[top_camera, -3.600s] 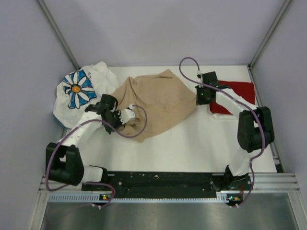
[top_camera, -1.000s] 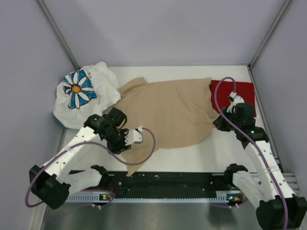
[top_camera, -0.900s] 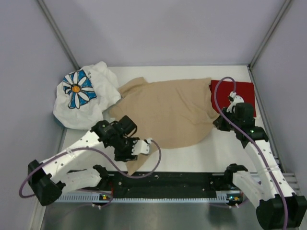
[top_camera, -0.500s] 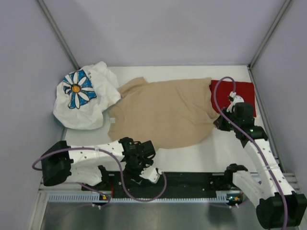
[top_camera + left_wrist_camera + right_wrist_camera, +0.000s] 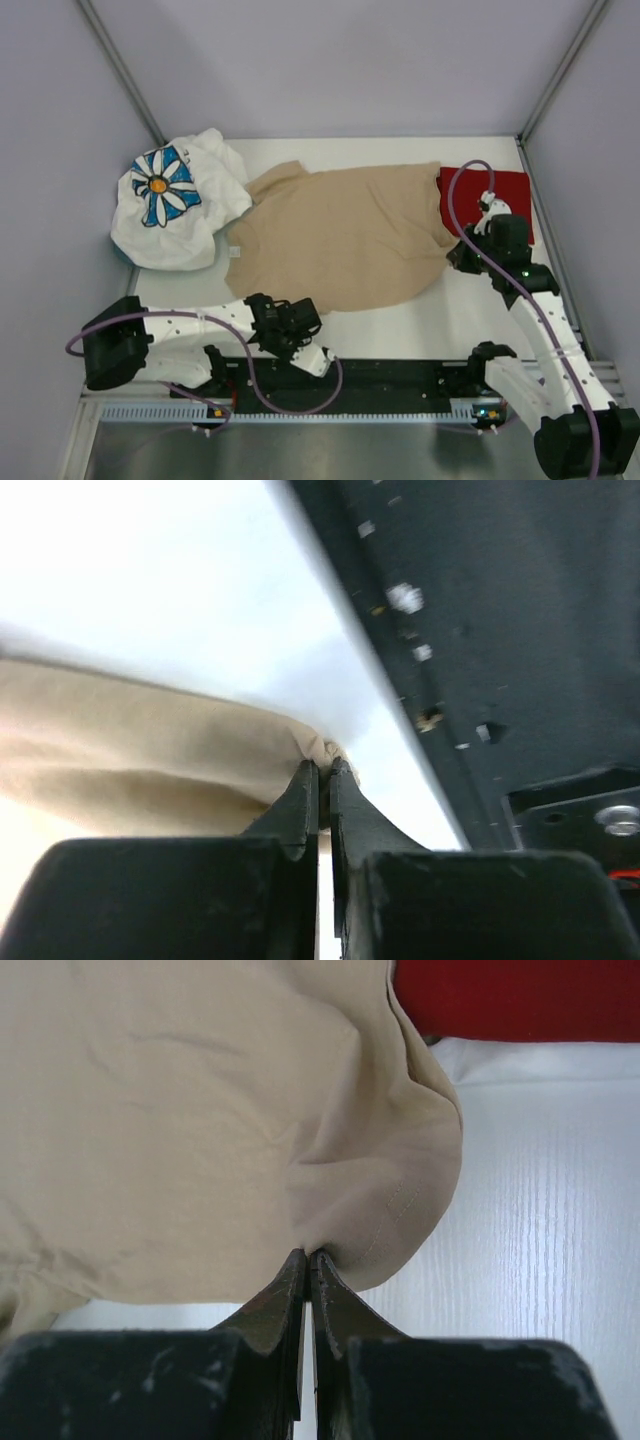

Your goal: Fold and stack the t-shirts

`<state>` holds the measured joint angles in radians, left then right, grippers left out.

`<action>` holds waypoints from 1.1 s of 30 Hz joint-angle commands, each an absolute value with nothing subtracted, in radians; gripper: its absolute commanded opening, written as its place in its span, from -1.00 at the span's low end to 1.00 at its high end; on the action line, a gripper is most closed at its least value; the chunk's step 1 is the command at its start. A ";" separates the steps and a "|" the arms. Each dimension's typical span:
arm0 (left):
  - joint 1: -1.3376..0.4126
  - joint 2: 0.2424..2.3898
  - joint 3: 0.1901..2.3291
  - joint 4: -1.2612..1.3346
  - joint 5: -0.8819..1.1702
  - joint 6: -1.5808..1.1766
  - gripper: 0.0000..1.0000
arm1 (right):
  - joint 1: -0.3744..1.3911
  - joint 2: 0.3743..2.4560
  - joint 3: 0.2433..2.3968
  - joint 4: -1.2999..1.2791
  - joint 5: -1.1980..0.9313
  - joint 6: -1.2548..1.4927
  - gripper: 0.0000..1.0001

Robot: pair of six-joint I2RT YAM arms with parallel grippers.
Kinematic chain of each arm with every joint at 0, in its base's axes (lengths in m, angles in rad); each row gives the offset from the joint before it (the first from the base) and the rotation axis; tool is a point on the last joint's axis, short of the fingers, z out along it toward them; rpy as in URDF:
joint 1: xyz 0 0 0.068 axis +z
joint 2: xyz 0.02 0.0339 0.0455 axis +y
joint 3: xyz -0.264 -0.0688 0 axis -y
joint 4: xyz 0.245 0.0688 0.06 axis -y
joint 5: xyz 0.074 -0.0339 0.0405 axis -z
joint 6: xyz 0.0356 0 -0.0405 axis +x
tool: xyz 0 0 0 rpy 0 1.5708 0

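Observation:
The tan t-shirt [image 5: 345,235] lies spread across the middle of the table. My left gripper [image 5: 303,342] is low at the near edge, shut on a small bunch of the tan cloth [image 5: 130,750]; its tips [image 5: 320,768] meet on the fold. My right gripper [image 5: 458,258] is shut on the tan shirt's near right corner [image 5: 400,1220], its tips [image 5: 308,1255] pinching the hem. The dark red t-shirt [image 5: 500,188] lies flat at the far right, partly under the tan one. The white daisy t-shirt [image 5: 170,200] sits crumpled at the far left.
A black rail [image 5: 400,372] runs along the table's near edge, close beside my left gripper [image 5: 500,630]. Grey walls stand on three sides. Bare white tabletop [image 5: 420,320] shows between the tan shirt and the rail.
My left arm swung down to the near edge, opened, then shut on the tan shirt's near left part; the sleeve that trailed toward the rail no longer shows. The right arm moved up and across.

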<state>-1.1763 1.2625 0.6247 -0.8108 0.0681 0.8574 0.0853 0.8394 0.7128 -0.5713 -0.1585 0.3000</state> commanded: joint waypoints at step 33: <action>-0.491 1.197 1.152 -0.483 -0.047 0.666 -1.00 | 0.081 0.669 0.724 -0.730 -0.196 0.495 -1.00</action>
<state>-0.4942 1.2461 1.1000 -0.4988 -0.1665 0.6857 0.0841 0.7956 0.7414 -0.6250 -0.1413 0.3908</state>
